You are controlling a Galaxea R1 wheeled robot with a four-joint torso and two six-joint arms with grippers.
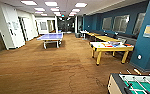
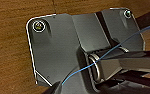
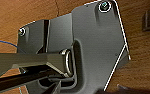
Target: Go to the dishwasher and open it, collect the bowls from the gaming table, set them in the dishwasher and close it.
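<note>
Facing down a long carpeted room, the head view is taken up mostly by brown carpet (image 1: 48,70). The gaming table (image 1: 111,48), white on its tabletop with a yellowish edge and yellow legs, is seen at about 2 o'clock, near the dark blue wall (image 1: 146,37); colourful flat items, likely board-game boxes, are spread on it, too blurred to be told apart. Bowls cannot be made out among them. More yellow-topped tables (image 1: 104,38) are lined up behind it along the same wall, toward 1 o'clock. A blue table-tennis table (image 1: 51,37) is placed at about 11 o'clock, well apart from the gaming table. A table-football table (image 1: 138,85) with a green field and rods is cut off at 4 o'clock, nearest the camera. White walls and doors (image 1: 13,27) are seen at 10 o'clock, ceiling light panels (image 1: 51,3) at 12. In both wrist views carpet is seen past the robot's own dark plate; a thin blue cable (image 2: 108,51) crosses the left wrist view. Whether either gripper is spread or pressed together cannot be told.
</note>
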